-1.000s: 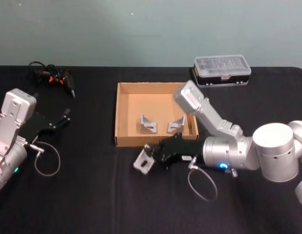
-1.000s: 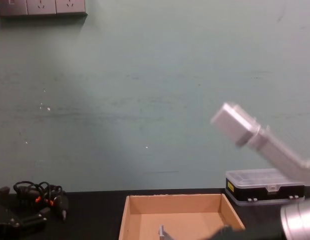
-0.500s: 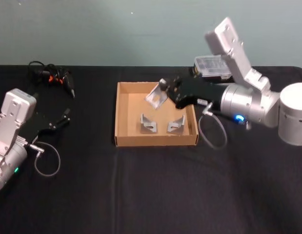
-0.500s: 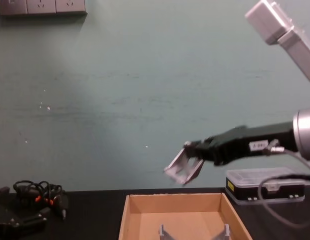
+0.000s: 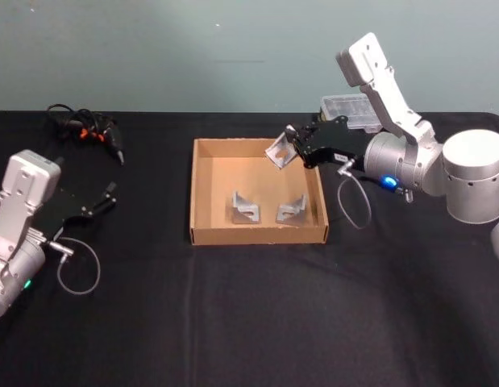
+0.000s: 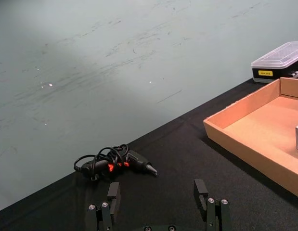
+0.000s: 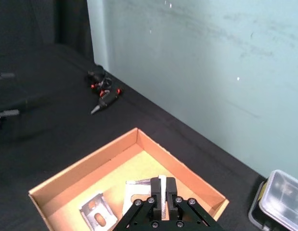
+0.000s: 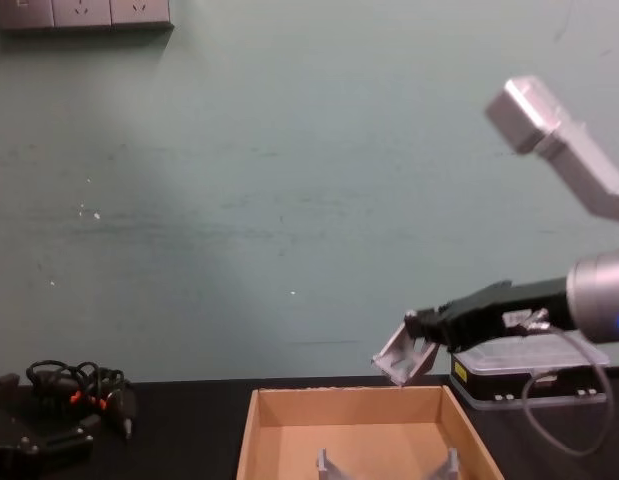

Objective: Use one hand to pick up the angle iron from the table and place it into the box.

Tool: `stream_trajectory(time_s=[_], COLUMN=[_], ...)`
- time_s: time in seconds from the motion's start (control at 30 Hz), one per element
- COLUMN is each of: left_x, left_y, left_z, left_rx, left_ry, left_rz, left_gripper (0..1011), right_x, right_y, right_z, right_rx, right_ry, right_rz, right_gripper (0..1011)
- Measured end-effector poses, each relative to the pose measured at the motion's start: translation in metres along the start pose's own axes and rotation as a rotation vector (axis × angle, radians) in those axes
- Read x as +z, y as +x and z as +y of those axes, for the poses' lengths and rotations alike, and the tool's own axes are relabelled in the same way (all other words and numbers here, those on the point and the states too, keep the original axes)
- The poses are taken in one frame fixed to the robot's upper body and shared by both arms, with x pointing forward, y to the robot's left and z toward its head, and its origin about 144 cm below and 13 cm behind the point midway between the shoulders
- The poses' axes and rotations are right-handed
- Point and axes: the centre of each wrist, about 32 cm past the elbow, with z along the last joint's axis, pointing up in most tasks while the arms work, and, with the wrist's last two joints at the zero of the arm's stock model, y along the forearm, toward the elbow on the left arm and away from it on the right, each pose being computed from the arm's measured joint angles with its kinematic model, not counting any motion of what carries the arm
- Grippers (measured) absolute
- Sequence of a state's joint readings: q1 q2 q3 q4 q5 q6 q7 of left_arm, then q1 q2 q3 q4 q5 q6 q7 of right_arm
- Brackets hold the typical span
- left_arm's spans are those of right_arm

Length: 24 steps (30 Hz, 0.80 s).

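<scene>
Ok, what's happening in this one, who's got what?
The right gripper is shut on an angle iron, holding it in the air over the far right part of the cardboard box. Two more angle irons already lie on the box floor. The left gripper is parked open above the black table at the left, holding nothing.

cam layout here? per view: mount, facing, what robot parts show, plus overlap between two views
Head: high, looking down at the table; right gripper holds the angle iron over the box, left gripper parked.
Chest: low, facing the wall; right gripper.
Left wrist: across the table; own fingers.
Right wrist: looking down into the box; own fingers.
Head and chest share the black case.
</scene>
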State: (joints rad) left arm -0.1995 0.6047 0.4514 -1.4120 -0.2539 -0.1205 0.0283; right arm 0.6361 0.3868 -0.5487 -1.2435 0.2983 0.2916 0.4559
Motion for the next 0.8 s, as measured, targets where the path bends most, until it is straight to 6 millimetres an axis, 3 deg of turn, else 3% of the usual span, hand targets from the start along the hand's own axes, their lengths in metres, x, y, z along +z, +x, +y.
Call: stream_trajectory(time_s=[0.37,0.8], left_x=[0.0,0.0], left_y=[0.0,0.0], left_z=[0.0,0.0], left_rx=[0.0,0.0], left_ry=[0.0,0.0], left_rz=[0.0,0.0], left_gripper=[1000,1000], right_x=[-0.017,-0.023], right_y=[0.008,0.01], right_z=[0.04,0.06], right_rx=[0.037,0.06], right_ry=[-0.094,-0.142], right_rz=[0.003,0.001], right_gripper=[75,75])
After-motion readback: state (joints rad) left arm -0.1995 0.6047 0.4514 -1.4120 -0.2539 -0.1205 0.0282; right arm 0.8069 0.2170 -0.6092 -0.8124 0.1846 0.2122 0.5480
